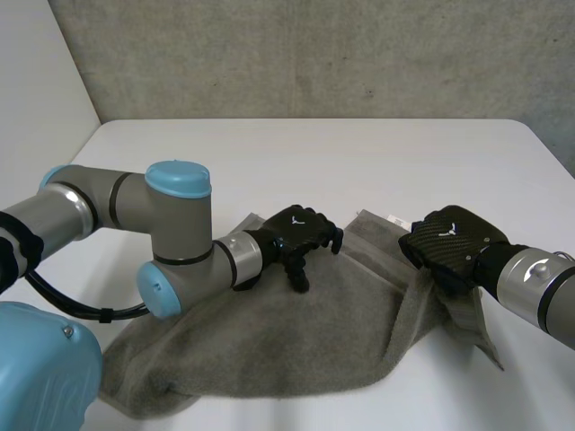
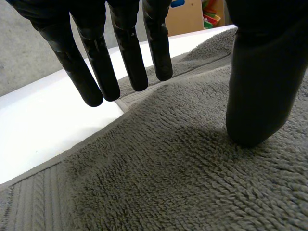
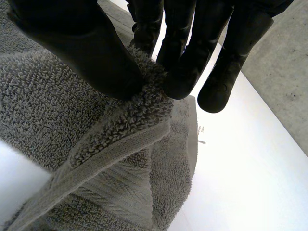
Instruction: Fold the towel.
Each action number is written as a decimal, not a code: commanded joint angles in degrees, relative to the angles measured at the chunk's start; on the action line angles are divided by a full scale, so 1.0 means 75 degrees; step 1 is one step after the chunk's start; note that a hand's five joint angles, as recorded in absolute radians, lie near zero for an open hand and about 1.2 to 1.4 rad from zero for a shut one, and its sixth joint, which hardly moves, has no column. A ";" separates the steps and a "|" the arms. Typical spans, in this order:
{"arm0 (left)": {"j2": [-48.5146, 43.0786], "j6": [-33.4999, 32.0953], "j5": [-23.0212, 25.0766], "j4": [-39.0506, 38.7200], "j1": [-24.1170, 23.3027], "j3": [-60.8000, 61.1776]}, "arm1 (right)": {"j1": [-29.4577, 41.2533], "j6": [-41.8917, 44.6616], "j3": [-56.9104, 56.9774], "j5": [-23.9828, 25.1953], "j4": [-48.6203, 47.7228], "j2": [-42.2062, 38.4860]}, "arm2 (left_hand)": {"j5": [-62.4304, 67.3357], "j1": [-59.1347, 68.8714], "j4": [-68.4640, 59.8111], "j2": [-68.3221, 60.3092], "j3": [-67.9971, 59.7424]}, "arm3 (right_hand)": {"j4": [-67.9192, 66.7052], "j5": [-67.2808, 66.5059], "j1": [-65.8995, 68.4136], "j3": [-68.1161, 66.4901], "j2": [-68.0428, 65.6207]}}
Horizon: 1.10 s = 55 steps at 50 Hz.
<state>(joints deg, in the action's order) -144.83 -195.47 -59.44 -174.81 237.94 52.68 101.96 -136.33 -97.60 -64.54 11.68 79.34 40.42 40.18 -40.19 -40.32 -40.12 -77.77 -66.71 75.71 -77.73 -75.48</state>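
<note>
Past the left arm (image 1: 175, 238), holds spread left robot hand over grey towel (image 1: 287, 346) mid-cloth; pinches its right edge in right robot hand (image 3: 91, 53). Likely starting the fold; next, carry edge across.

A big white table (image 1: 296, 157), smooth and flat. Goes back to a rough grey wall (image 1: 314, 54) with little dark spots and marks. At the left side, a plain white wall (image 1: 36, 63). Soft, even light all over. Far past the table's edge in the left wrist view, something brown like wood (image 2: 185, 17), with bright red, yellow and green bits (image 2: 211, 12) just beside.
</note>
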 commanded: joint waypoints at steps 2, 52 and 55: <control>-0.0259 -0.0012 -0.0265 0.0011 -0.0038 -0.0320 | 0.0000 0.0001 -0.0030 0.0004 0.0001 -0.0009 | -0.1751 -0.0385 0.0387 0.0404 0.0378 | -0.0298 -0.0439 0.0572 -0.0303 -0.0603; 0.3290 0.0059 -0.4346 -0.4525 0.1040 -0.0020 | 0.1113 -0.1276 0.3439 -0.1967 -0.6671 -0.0968 | 0.3944 0.5309 -0.5308 -0.5291 -0.5317 | -0.0298 -0.0439 0.0572 -0.0303 -0.0603; 0.3407 0.0035 -0.3854 -0.4525 0.1040 0.1022 | 0.1253 -0.1288 0.3392 -0.1370 -0.5805 -0.1273 | 0.3944 0.5309 -0.5308 -0.5291 -0.5317 | -0.0298 -0.0439 0.0572 -0.0303 -0.0603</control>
<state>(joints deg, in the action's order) -121.67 -195.97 -94.37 -210.05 245.54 47.61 110.17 -145.35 -72.14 -81.49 -44.30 73.40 85.82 83.98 -87.33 -87.39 -88.54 -77.77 -67.93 75.73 -77.73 -75.48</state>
